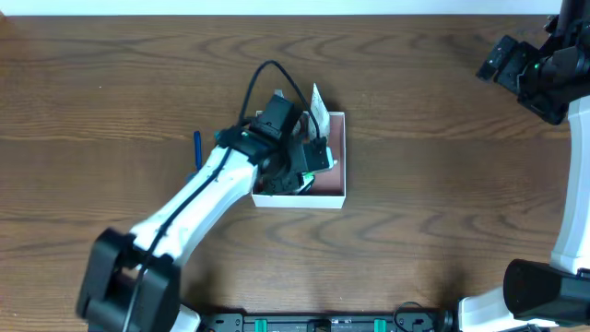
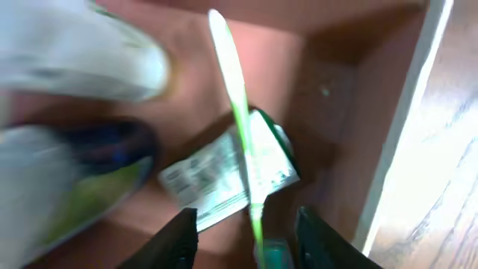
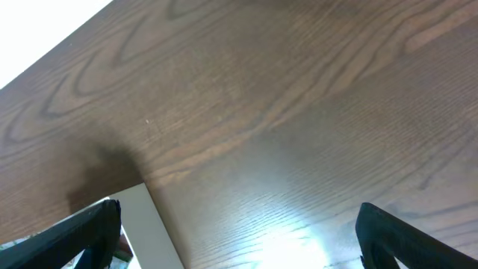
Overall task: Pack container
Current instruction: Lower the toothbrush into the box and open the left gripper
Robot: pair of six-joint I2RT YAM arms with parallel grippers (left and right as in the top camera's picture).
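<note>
The container, a shallow square box with white walls and a reddish-brown inside, sits mid-table. Its white wall shows at the right of the left wrist view. My left gripper is open, over the box. A thin green and white toothbrush runs between the fingers, nearer the right one, with no visible grip on it. Under it lies a white printed sachet. A white tube and a dark blue and green item lie at the left. My right gripper is open and empty, far back right.
A slim blue item lies on the wooden table left of the box. My left arm covers much of the box from above. A white surface shows at the lower left of the right wrist view.
</note>
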